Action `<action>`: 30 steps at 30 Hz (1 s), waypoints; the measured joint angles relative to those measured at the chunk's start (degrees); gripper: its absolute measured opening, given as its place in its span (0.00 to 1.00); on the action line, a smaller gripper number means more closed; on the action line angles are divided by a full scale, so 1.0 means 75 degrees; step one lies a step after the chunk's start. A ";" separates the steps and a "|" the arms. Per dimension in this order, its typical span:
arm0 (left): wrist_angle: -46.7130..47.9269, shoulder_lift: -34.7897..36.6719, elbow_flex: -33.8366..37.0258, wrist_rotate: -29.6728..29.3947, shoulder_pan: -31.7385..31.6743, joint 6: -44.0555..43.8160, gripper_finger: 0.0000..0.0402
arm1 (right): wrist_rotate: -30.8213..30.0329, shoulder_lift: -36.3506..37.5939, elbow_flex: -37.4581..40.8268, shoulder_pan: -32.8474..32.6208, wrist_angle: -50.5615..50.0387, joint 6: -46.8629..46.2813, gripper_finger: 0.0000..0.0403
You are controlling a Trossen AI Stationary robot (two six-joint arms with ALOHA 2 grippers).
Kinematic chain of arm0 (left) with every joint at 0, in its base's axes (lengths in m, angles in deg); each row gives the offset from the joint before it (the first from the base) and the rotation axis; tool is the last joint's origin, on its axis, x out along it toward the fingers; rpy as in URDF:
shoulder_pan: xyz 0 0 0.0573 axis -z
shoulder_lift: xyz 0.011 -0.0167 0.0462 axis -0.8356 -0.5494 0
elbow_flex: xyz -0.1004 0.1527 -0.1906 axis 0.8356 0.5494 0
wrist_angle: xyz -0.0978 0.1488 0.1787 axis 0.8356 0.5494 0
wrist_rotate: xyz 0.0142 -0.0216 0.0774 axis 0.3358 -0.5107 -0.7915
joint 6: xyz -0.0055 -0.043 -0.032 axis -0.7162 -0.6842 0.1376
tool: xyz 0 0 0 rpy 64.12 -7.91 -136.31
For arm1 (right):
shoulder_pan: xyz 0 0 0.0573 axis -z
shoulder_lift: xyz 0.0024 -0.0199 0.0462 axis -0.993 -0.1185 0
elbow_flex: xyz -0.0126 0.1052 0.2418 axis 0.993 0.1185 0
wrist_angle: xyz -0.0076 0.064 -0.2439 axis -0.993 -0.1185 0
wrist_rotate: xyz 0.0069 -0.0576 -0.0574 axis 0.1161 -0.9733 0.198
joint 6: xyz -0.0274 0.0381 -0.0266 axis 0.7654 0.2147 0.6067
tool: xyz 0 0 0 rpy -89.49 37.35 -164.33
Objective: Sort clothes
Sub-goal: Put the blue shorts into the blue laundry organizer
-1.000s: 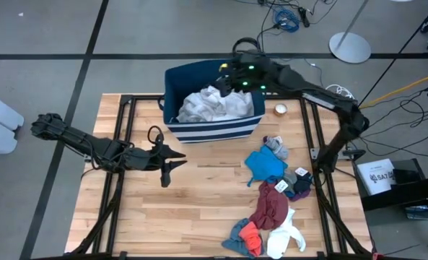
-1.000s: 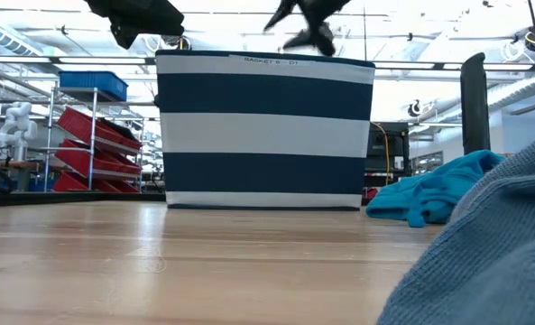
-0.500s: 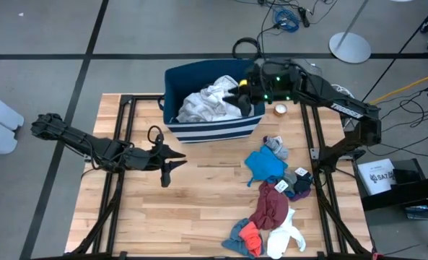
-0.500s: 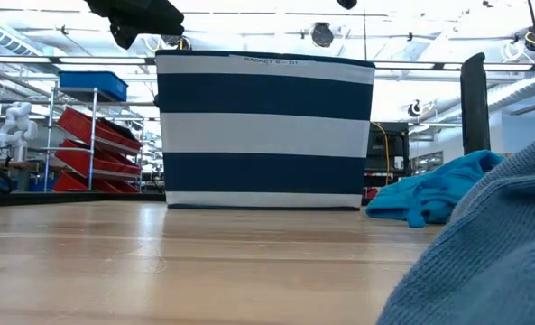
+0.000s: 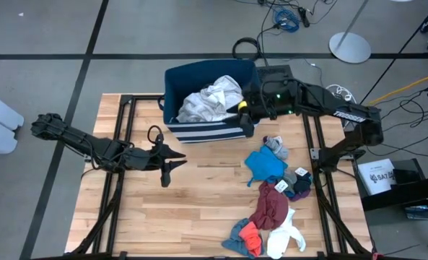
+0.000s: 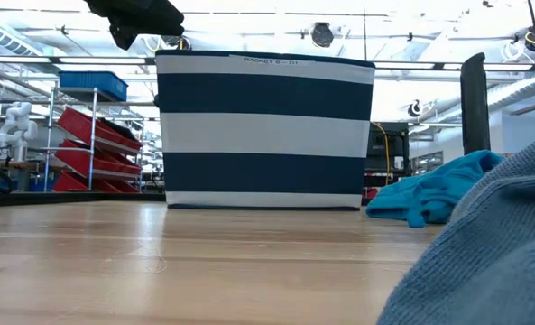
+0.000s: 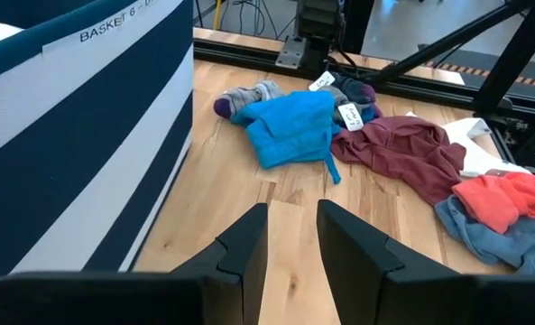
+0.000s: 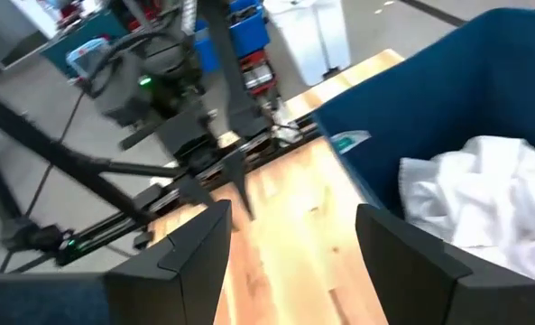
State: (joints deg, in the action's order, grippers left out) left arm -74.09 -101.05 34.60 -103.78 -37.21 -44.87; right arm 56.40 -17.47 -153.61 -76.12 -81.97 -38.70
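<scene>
Left gripper (image 5: 166, 167) is seen over bare wooden table (image 5: 199, 202), left of centre, jaws released with a narrow gap and nothing held; the arm appears to be waiting.

Navy blue fabric bin with white stripes (image 5: 214, 131) stands at the table's far middle. Large white and grey garments (image 5: 212, 100) are heaped inside it, against its wall.

Right gripper (image 5: 247, 121) is placed just beside the bin's right front corner, jaws parted wide and empty.

Loose clothes lie right of centre: a teal piece (image 5: 264, 165), a maroon piece (image 5: 271, 206) nearer the front, a red piece (image 5: 251, 235) touching a blue-grey one (image 5: 237, 238), and a white garment (image 5: 282, 238) at the front edge.

Handling, judged: all soft, light, limp; fabric will drape and may drag neighbours along. A raised fold on the teal piece, which lies mostly clear of the heap, looks the best place to pinch.
</scene>
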 joint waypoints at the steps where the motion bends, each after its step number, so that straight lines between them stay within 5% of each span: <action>1: 0.0000 0.0000 0.0000 0.0000 0.0000 0.0000 0.27 | 0.0008 0.0018 0.0000 -0.0101 -0.0017 0.0010 0.56; 26: 0.0009 -0.0003 0.0000 -0.0004 0.0000 -0.0148 0.27 | -0.0096 -0.0054 0.0000 -0.3781 -0.1422 -0.0972 0.56; 30: -0.0025 -0.0003 0.0000 -0.0005 0.0000 0.0139 0.27 | -0.0851 -0.0286 0.0000 -0.4313 -0.1681 -0.1524 0.56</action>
State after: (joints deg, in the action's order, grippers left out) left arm -74.28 -101.07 34.60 -103.81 -37.21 -43.83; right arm 50.02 -19.61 -153.61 -108.46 -94.58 -50.13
